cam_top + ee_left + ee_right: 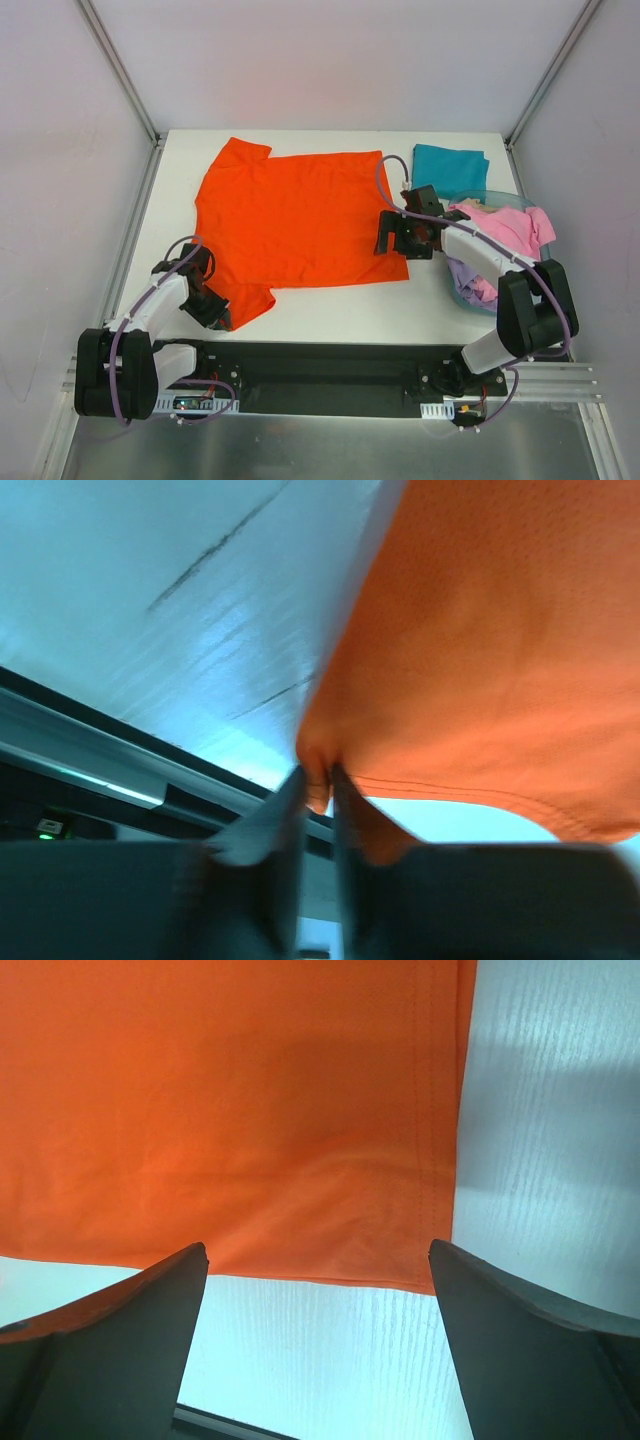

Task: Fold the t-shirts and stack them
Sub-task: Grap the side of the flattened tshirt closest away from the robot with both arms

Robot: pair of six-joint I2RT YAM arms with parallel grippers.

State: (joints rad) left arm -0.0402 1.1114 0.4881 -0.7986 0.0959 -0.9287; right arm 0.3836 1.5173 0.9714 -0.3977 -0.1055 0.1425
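You have the bright orange-red cloth t-shirt spread flat on the white table. The left gripper sits at the shirt's near sleeve. Its wrist view shows the grip: the jaws are closed on a pinched fold of sleeve hem. The right gripper is over the shirt's near hem corner, and its wrist view shows the jaws spread wide, holding nothing, above the stitched hem. Only the overhead view shows what lies right of the shirt: a folded teal t-shirt, and a pink t-shirt and a pale lavender t-shirt heaped in a translucent blue plastic tub.
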